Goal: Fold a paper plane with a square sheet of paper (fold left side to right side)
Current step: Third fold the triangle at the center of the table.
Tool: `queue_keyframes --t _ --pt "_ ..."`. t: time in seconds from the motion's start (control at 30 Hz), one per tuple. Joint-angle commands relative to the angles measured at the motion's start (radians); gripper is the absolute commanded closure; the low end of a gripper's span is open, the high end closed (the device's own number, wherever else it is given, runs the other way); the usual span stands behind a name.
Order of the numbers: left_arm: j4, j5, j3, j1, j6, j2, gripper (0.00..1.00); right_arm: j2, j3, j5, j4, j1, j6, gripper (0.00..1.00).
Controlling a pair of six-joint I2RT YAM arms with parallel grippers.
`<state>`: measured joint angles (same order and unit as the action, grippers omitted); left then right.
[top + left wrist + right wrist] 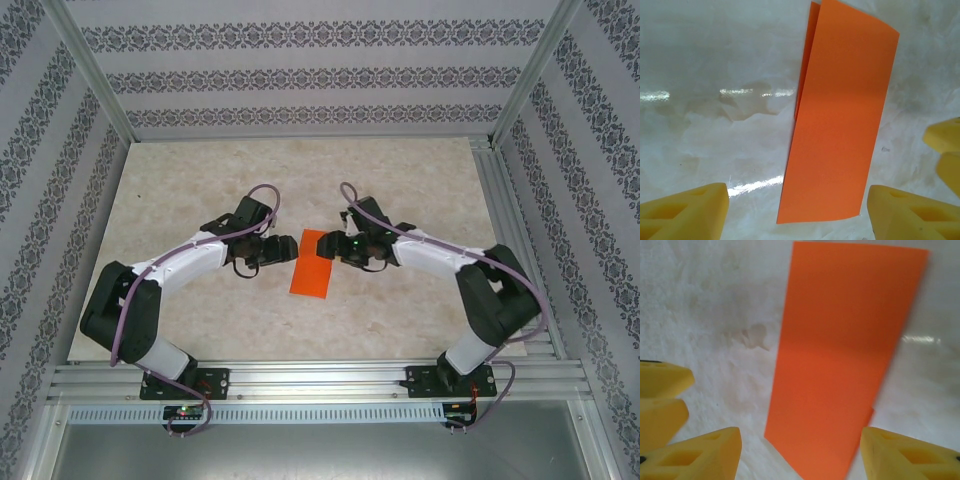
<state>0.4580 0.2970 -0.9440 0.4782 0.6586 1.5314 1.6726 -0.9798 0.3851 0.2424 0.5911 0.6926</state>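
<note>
Here, pale marbled table (200, 190); band-patterned walls (300, 75); folded orange paper (313, 265) mid-table.

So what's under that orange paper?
The orange paper is folded: its lower layer peeks out at one edge, lying on the pale table. The rest underneath is covered.

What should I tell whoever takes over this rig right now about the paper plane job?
Left end effector: open, holding nothing.
Right end effector: open, holding nothing.
Square sheet of paper: lies on the table between them, folded in half into a narrow rectangle, with the layers slightly misaligned.
Done: the side-to-side fold.
Left: every nose and wing fold.
</note>
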Motion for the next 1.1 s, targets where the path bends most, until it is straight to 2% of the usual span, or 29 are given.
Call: queue_keyframes --t 0.0,0.17,0.3,0.87,1.07 --pt "-0.125 0.063 0.018 -0.024 0.032 -0.035 0.25 0.077 -0.08 -0.057 -0.047 0.012 0.014 0.35" --pt "-0.147 0.082 0.034 -0.034 0.035 -0.018 0.25 0.194 -0.182 -0.095 -0.005 0.008 -0.032 0.35" --pt "-0.155 0.086 0.037 -0.034 0.036 -0.008 0.24 0.232 -0.243 -0.145 0.073 -0.002 -0.089 0.34" --pt "-0.182 0.107 0.04 -0.034 0.044 0.058 0.24 0.296 -0.243 -0.128 0.097 -0.042 -0.142 0.36" --pt "-0.222 0.134 0.04 -0.034 0.056 0.101 0.27 0.31 -0.249 -0.121 0.114 -0.051 -0.163 0.38"
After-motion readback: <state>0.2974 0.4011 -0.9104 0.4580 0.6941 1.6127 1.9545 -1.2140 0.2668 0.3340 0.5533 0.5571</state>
